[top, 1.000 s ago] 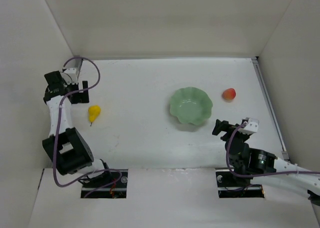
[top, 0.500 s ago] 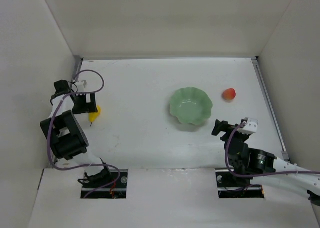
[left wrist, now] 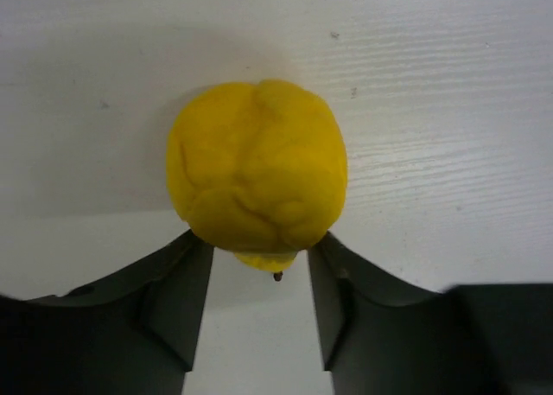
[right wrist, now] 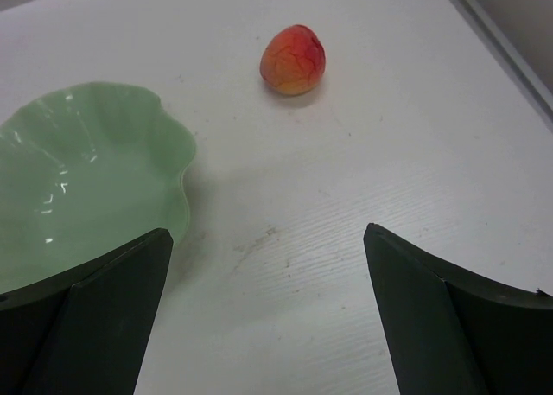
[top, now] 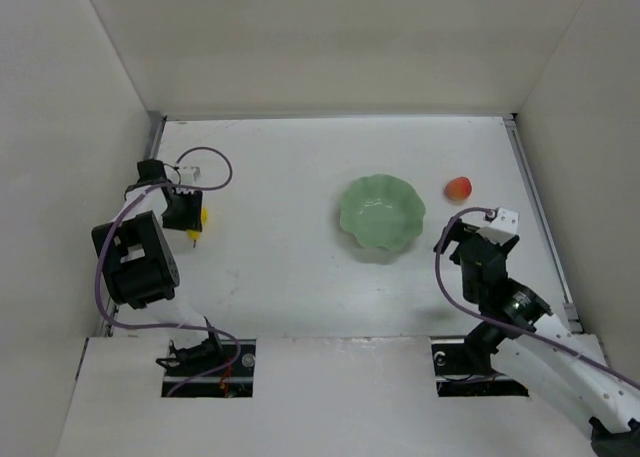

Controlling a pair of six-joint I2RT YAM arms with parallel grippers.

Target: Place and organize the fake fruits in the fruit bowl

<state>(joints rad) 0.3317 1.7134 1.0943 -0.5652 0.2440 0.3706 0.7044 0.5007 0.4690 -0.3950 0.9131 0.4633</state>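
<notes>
The yellow pear-shaped fruit (left wrist: 257, 175) lies on the white table at the left, its stem end away from the wrist camera. My left gripper (left wrist: 259, 248) is down over it (top: 186, 213), both fingertips pressing the pear's lower flanks. From above only slivers of the pear (top: 203, 216) show beside the gripper. The red-orange peach (top: 458, 188) sits alone, right of the pale green scalloped fruit bowl (top: 345, 213), which holds nothing. My right gripper (top: 450, 237) stands open near the bowl's right side; ahead of it lie the peach (right wrist: 293, 60) and the bowl's rim (right wrist: 177, 153).
White walls close in the table on the left, back and right. A metal rail (top: 535, 207) runs along the right edge. The left arm's purple cable (top: 215, 167) loops above the gripper.
My left gripper came down over the pear and its jaws closed in on it. The right arm shifted and turned a little, now facing the peach.
</notes>
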